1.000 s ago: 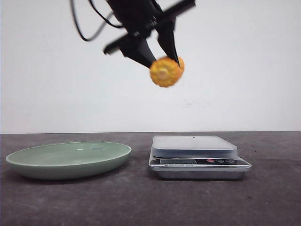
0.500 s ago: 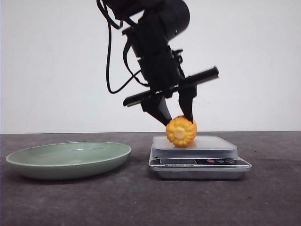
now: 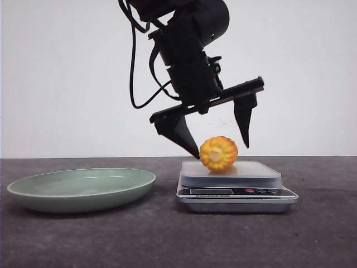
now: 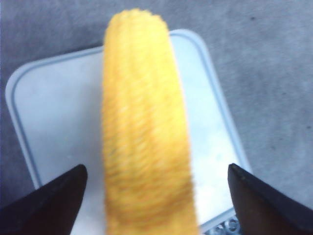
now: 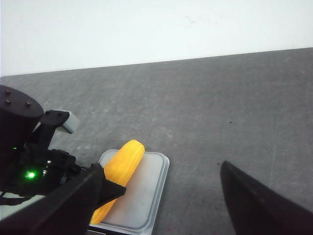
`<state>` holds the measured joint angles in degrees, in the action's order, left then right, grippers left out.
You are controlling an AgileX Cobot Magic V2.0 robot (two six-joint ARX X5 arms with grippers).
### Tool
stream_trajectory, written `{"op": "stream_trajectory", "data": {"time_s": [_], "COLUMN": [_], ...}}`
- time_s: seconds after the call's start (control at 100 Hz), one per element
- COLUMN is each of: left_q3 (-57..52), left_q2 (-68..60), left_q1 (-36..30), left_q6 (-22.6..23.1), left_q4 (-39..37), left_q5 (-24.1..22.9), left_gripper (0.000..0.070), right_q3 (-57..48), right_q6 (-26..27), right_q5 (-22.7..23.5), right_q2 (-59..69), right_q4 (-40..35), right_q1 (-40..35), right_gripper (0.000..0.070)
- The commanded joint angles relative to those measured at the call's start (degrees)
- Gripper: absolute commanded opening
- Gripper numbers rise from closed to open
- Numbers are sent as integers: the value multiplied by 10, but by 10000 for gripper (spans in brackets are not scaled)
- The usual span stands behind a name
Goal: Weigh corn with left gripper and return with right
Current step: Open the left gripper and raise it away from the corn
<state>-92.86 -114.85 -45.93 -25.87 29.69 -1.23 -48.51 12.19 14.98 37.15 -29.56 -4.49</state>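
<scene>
Roughly halfway, by judgement: the corn [image 3: 218, 154] lies on its side on the platform of the scale [image 3: 236, 192], pale cut end toward the front cam, w/ the left gripper [image 3: 218, 140] poised over it, jaws spread wide and clear of the cob on both sides. Left wrist view confirms: cob [image 4: 145, 142] runs lengthwise across the white platform [image 4: 46, 105], dark fingertips [image 4: 49, 205] apart at either side, not touching it. So the placing step looks done; the readout on the scale's front panel is too small to read. Left to do, as judged: left arm clears off, right arm picks the cob up and returns it, presumably to the plate [image 3: 33, 198], which sits left of the scale, apart from it, nothing visible in it. Right gripper [image 5: 161, 196] shows only in its own wrist view: jaws wide apart, holding nothing, well back from the scale [image 5: 155, 183].

Count: corn ×1; scale ×1; plate ×1; grippers ×2; table [image 3: 167, 240] ×1
</scene>
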Motion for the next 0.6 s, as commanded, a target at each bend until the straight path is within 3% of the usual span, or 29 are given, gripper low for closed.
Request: {"op": "stream_trajectory", "data": {"time_s": [0.0,0.37,0.59], "left_q3": [-25,-41,-41], "left_q2": [27,320,522], "left_q1": [-7,65,169], "left_q6": [30,173,181], "left_q4": [-4,64,167], "left_q5": [-7,-146,-178], "left_gripper": [558,556,550], "right_q3": [-11,-11,-11], "right_q6": [-7,-6,-5], "right_q5": [1,18,18], "right_q2": [2,6,37], "right_q4": [2,-6,9], "right_q1": [-2,-10,-49], "right_gripper": [482,482,482]}}
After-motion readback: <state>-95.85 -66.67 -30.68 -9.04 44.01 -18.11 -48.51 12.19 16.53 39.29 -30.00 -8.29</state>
